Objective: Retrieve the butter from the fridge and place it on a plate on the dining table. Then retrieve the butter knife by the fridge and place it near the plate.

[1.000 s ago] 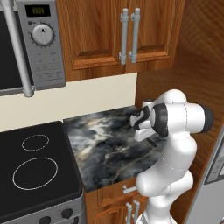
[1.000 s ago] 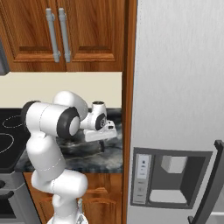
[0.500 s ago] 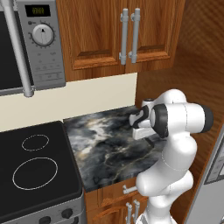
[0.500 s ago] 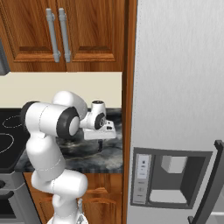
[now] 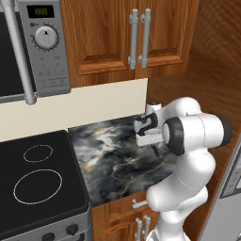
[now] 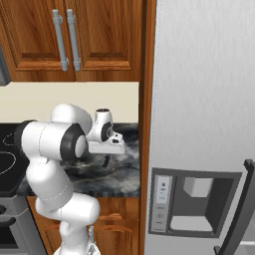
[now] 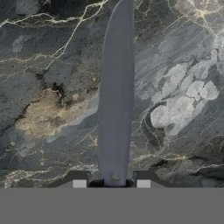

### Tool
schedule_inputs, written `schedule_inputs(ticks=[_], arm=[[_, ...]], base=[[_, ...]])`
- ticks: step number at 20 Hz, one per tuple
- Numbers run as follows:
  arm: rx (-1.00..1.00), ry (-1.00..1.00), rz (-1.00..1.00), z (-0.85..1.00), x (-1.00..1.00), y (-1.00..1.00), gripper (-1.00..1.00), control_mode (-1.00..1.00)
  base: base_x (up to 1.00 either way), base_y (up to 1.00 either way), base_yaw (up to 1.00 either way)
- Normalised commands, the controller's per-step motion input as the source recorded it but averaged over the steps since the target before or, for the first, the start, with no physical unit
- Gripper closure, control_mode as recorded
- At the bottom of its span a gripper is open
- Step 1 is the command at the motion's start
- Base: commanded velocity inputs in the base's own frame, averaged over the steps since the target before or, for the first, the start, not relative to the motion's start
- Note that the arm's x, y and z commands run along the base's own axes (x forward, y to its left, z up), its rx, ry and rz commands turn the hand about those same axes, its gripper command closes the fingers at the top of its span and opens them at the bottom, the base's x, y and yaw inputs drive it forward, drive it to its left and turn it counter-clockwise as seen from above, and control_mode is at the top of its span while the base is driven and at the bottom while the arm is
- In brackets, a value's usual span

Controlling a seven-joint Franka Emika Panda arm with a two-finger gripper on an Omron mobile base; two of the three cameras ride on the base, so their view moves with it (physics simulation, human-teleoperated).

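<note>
Gripping butter knife (image 7: 116, 100) over counter (image 7: 48, 109).

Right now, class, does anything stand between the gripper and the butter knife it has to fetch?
Nothing does: the gripper is already shut on the butter knife, whose blade points away from the hand over the marbled counter.
</note>
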Motion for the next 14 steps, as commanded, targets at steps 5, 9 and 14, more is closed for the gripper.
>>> schedule_inputs(ticks=[5,9,14], arm=[[0.00,0.01,-0.05,0.41,-0.04,0.09,1.00,-1.00],[0.01,-0.01,-0.04,0.33,-0.55,0.03,1.00,-1.00],[0.00,-0.16,-0.04,0.50,-0.74,0.07,1.00,-1.00]], base=[[0.00,0.00,0.00],[0.00,0.00,0.00],[0.00,0.00,0.00]])
